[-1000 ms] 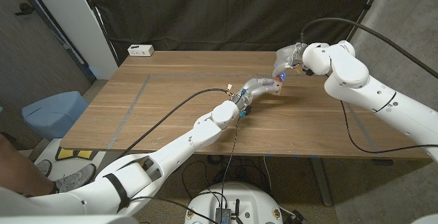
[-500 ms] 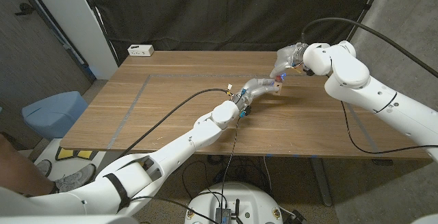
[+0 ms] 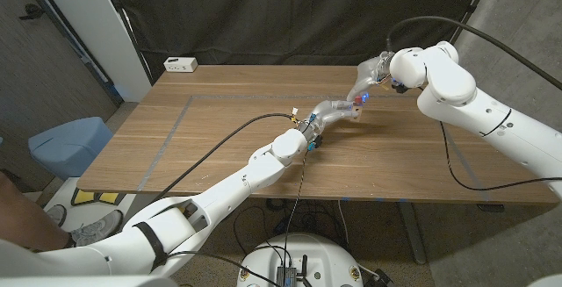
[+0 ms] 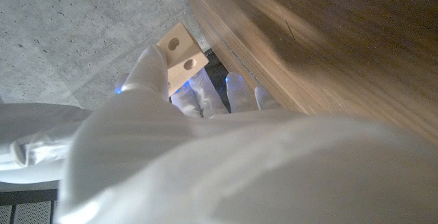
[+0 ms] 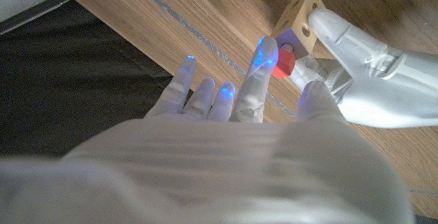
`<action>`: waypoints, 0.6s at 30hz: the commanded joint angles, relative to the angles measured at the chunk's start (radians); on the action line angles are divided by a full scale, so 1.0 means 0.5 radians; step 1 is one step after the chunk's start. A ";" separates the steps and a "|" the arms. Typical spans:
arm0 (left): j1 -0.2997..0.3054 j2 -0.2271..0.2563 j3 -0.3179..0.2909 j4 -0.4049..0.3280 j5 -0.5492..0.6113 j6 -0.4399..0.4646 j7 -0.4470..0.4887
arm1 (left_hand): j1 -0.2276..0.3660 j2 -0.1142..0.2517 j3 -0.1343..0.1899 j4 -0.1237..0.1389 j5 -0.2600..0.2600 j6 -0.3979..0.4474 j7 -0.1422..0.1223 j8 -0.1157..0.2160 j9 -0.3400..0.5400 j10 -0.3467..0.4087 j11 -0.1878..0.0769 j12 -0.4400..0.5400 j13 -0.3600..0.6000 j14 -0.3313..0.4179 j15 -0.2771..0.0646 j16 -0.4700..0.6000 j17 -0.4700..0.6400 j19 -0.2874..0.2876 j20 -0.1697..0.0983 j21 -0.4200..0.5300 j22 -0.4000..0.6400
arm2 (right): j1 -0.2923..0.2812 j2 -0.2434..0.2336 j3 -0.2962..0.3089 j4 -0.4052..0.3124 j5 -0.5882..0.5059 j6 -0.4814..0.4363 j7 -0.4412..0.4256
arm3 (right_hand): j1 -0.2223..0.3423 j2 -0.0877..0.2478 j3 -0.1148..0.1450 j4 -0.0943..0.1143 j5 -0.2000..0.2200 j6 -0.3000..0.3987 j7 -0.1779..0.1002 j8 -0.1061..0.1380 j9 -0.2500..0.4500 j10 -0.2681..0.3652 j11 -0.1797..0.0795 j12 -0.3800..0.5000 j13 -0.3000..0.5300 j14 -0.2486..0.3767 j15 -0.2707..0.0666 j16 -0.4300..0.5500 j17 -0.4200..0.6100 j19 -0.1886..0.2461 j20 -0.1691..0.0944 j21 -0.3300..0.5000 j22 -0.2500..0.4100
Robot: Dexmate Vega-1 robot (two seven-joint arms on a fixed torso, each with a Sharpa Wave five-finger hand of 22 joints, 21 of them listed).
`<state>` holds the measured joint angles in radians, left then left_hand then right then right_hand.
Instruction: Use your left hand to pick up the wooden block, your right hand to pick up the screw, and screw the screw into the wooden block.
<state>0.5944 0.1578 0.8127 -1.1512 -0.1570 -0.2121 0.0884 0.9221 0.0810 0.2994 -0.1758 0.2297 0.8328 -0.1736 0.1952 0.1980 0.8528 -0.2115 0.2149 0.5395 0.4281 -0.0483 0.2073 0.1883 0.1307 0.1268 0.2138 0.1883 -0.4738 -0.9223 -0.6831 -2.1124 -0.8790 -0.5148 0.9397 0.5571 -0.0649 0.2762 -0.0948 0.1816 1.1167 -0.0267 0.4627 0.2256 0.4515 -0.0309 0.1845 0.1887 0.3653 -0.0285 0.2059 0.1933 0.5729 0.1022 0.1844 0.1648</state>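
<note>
Left hand (image 3: 332, 110) out over the wooden table (image 3: 219, 129) right of centre, gripping the wooden block (image 3: 356, 114) at its fingertips, clear of the tabletop. Seen from the left wrist, the block (image 4: 181, 54) pale, tilted, two round holes on the faces that show, held against the tip of a raised finger of that hand (image 4: 205, 142). Right hand (image 3: 367, 81) reaching down from the far side, just beside the block, fingers spread rather than curled. Seen from the right wrist, the same hand (image 5: 233, 121) with fingers fanned wide apart, blue glow at the tips, one fingertip touching the red head of the screw (image 5: 285, 61). Screw seated at a hole in the near face of the block (image 5: 301, 20), red head standing proud of the wood, part of the shank showing. Whether pinched between thumb and finger or merely touched: cannot tell. Left hand's thumb and fingertips pinching the block from the opposite direction. Block and both hands together over the table right of centre. White power strip (image 3: 180, 63) at the far left corner, well apart. Blue bin (image 3: 68, 142) on the floor off the table's left side.
</note>
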 commanded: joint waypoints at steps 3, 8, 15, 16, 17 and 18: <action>-0.008 -0.001 0.003 0.011 -0.005 -0.004 -0.016 | -0.013 0.019 0.062 0.052 0.013 0.016 0.006 0.013 0.010 0.005 -0.009 0.009 0.003 0.010 -0.093 0.005 0.004 0.001 0.003 0.013 0.010 | 0.073 0.017 -0.041 0.005 -0.085 -0.021 0.256 | -0.013 0.010 -0.015 -0.014 0.013 -0.180 0.012 -0.041 0.052 -0.053 0.103 -0.006 0.012 -0.045 0.046 -0.014 0.006 -0.044 0.035 -0.003 0.010; -0.007 -0.002 0.003 0.012 -0.007 -0.004 -0.017 | -0.013 0.018 0.064 0.051 0.013 0.014 0.010 0.012 0.010 0.005 -0.009 0.009 0.003 0.010 -0.092 0.005 0.004 0.001 0.001 0.013 0.010 | 0.083 0.029 -0.042 0.016 -0.098 -0.020 0.297 | -0.002 0.020 -0.013 -0.033 0.015 -0.365 0.046 -0.087 0.086 -0.118 0.121 -0.008 0.019 -0.078 0.080 -0.018 0.005 -0.068 0.066 -0.002 0.010; -0.005 -0.001 0.003 0.009 -0.006 0.001 -0.015 | -0.014 0.014 0.065 0.048 0.013 0.016 0.010 0.013 0.009 0.005 -0.009 0.010 0.003 0.011 -0.095 0.004 0.002 0.001 0.001 0.013 0.010 | 0.067 0.027 -0.017 0.016 -0.080 -0.003 0.284 | 0.033 0.024 -0.003 -0.064 0.019 -0.540 0.066 -0.136 0.110 -0.193 0.141 -0.010 0.024 -0.118 0.115 -0.025 -0.001 -0.081 0.093 0.000 0.009; -0.006 0.000 0.003 0.009 -0.005 0.001 -0.015 | -0.013 0.015 0.065 0.048 0.014 0.016 0.010 0.013 0.009 0.006 -0.009 0.010 0.003 0.011 -0.096 0.004 0.002 0.001 0.001 0.013 0.010 | 0.062 0.026 -0.010 0.015 -0.072 -0.002 0.278 | 0.036 0.024 -0.003 -0.067 0.019 -0.564 0.072 -0.143 0.113 -0.213 0.154 -0.013 0.025 -0.129 0.124 -0.027 -0.001 -0.084 0.098 0.000 0.009; -0.006 0.000 0.003 0.009 -0.004 0.000 -0.014 | -0.015 0.016 0.065 0.049 0.013 0.014 0.009 0.012 0.009 0.006 -0.009 0.010 0.003 0.010 -0.093 0.004 0.003 0.001 0.002 0.013 0.010 | 0.058 0.025 -0.004 0.014 -0.065 0.000 0.271 | 0.038 0.024 -0.003 -0.070 0.020 -0.591 0.073 -0.152 0.116 -0.224 0.158 -0.013 0.025 -0.140 0.130 -0.030 -0.001 -0.085 0.103 0.000 0.009; -0.006 0.000 0.004 0.009 -0.005 0.001 -0.015 | -0.014 0.016 0.065 0.049 0.014 0.013 0.009 0.012 0.009 0.006 -0.009 0.010 0.003 0.010 -0.093 0.004 0.003 0.001 0.001 0.013 0.010 | 0.058 0.023 -0.003 0.013 -0.063 0.002 0.270 | 0.042 0.025 -0.002 -0.073 0.020 -0.635 0.072 -0.166 0.120 -0.241 0.165 -0.013 0.026 -0.155 0.138 -0.032 -0.002 -0.088 0.110 0.000 0.009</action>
<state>0.5917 0.1572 0.8139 -1.1469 -0.1595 -0.2131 0.0817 0.9218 0.0808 0.2994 -0.1758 0.2266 0.8325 -0.1733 0.1952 0.1977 0.8527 -0.2114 0.2141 0.5350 0.4281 -0.0484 0.2073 0.1873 0.1307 0.1268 0.2138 0.1883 -0.4413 -0.9109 -0.6989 -2.1072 -0.9191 -0.5216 1.0656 0.5649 -0.0482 0.2736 -0.1229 0.1855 0.8312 0.0084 0.3911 0.2800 0.3462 0.0465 0.1808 0.1980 0.3009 0.0358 0.1930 0.1905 0.5284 0.1467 0.1844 0.1648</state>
